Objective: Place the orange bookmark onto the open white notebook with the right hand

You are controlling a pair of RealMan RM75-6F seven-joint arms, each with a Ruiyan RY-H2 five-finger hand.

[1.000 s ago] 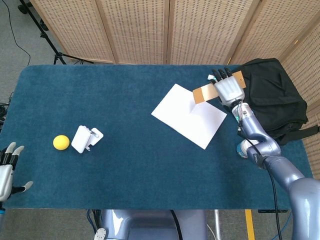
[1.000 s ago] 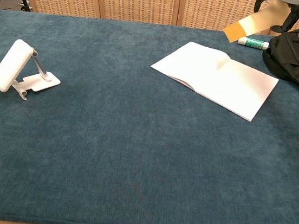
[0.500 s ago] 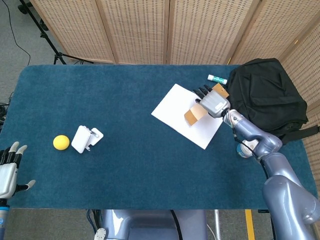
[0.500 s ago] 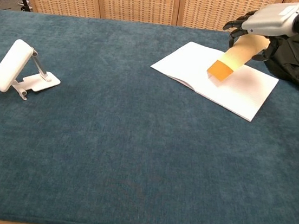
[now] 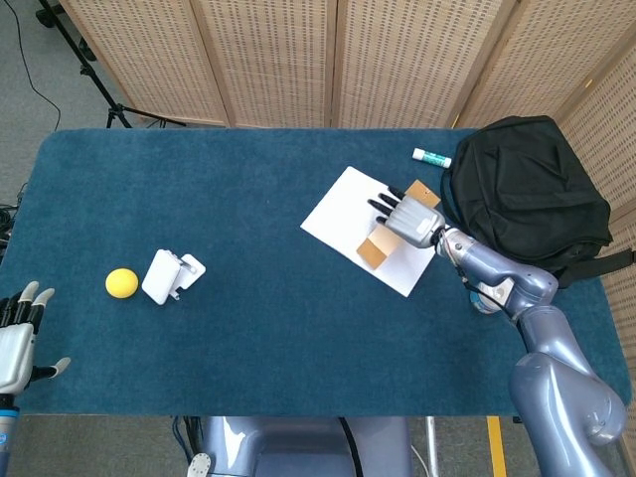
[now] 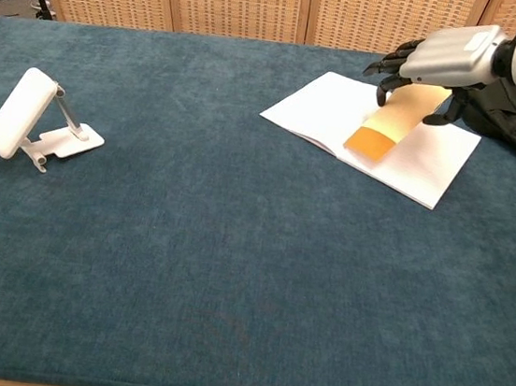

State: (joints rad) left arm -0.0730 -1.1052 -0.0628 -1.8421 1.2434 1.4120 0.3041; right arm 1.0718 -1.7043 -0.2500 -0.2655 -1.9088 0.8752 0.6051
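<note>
Right hand [image 6: 439,60] grips the orange bookmark [image 6: 389,124] around its middle, fingers closed over it; strip slopes down over the open white notebook [image 6: 325,107], lower end at or just above the page, contact unclear. Left hand [image 5: 15,338] above the near-left part of the bench [image 5: 258,298], fingers spread, holding nothing. Black bag [image 5: 527,194] just beside notebook.

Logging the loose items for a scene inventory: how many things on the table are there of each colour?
White: 3, notebook, stand, tube
Orange: 1, bookmark
Yellow: 1, ball
Black: 1, bag
Blue: 1, tub
Total: 7
</note>
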